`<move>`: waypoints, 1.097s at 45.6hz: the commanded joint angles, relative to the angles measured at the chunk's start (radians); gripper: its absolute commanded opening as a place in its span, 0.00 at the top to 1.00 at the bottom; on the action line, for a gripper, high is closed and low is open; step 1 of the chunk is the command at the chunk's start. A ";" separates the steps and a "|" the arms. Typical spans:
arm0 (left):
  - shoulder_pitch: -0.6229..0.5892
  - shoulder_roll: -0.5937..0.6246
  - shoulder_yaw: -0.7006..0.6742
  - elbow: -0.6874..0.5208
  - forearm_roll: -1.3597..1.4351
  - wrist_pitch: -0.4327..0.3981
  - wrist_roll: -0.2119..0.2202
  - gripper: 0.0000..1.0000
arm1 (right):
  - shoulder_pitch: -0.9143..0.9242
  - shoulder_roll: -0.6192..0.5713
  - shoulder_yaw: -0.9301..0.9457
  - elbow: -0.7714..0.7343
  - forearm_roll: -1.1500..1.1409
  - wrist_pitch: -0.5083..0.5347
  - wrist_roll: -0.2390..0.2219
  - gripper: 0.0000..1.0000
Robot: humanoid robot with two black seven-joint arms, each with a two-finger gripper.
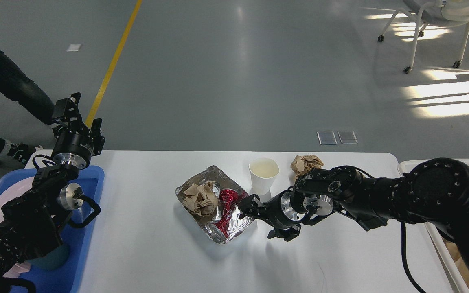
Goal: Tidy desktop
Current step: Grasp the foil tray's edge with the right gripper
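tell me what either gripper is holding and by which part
Left gripper holds nothing. Right gripper is at the foil tray's right rim; it holds nothing.
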 commanded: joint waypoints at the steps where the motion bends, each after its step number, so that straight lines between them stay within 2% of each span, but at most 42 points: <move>1: 0.000 -0.001 0.000 0.000 0.000 0.000 0.000 0.03 | -0.024 0.023 0.000 -0.031 -0.001 -0.002 0.002 0.00; 13: 0.000 0.000 0.000 0.000 0.000 0.000 0.000 0.03 | -0.046 0.052 -0.005 -0.046 -0.003 -0.097 0.000 0.02; 15: 0.000 -0.001 0.000 0.000 0.000 0.000 0.000 0.03 | -0.046 0.052 -0.005 -0.045 -0.003 -0.101 0.000 0.06; 20: 0.000 -0.001 0.000 0.000 0.000 0.000 0.000 0.03 | -0.046 0.053 -0.003 -0.040 -0.003 -0.099 0.000 0.30; 26: 0.000 0.000 0.000 0.000 0.000 0.000 0.000 0.03 | -0.056 0.054 0.000 -0.032 0.000 -0.099 0.000 0.73; 29: 0.000 0.000 0.000 0.000 0.000 0.000 0.000 0.03 | -0.061 0.054 0.000 -0.032 0.000 -0.099 0.000 0.83; 35: 0.000 -0.001 0.000 0.000 0.000 0.000 0.000 0.03 | -0.064 0.055 -0.003 -0.035 -0.003 -0.099 0.002 0.89; 39: 0.000 -0.001 0.000 0.000 0.000 0.000 0.000 0.03 | -0.064 0.054 -0.005 -0.034 -0.005 -0.097 0.002 1.00; 50: 0.000 0.000 0.000 0.000 0.000 0.000 0.000 0.03 | -0.049 0.052 -0.003 -0.023 -0.008 -0.087 0.006 1.00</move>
